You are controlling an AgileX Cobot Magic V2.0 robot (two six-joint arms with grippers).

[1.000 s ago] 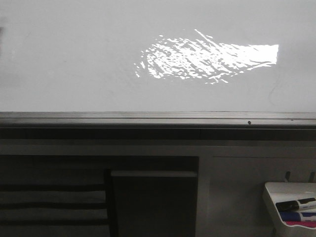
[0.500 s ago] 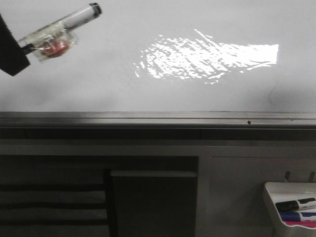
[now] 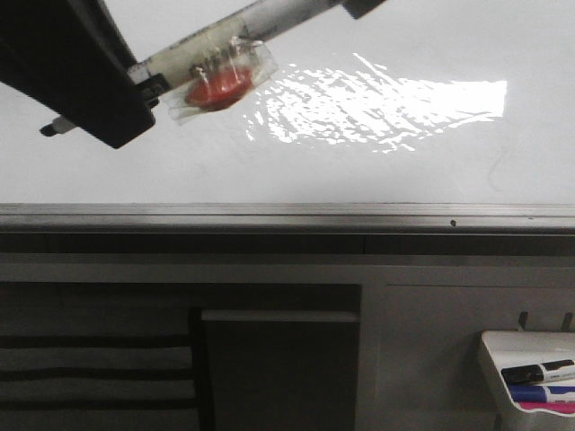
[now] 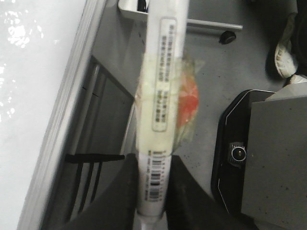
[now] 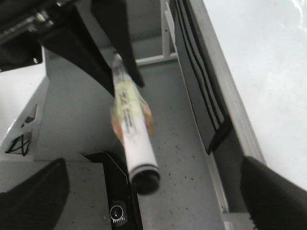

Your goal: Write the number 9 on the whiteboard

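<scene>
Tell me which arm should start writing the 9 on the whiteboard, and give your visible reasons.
Left. The left gripper is shut on the marker and already raised in front of the whiteboard, which carries no digit yet. The right gripper is open and empty.

The front view faces the whiteboard [image 3: 180,171] squarely at close range. The left wrist view looks along its claw [image 4: 152,191] at the marker [image 4: 160,96]. The right wrist view sees the same marker [image 5: 132,139] and board edge.
</scene>
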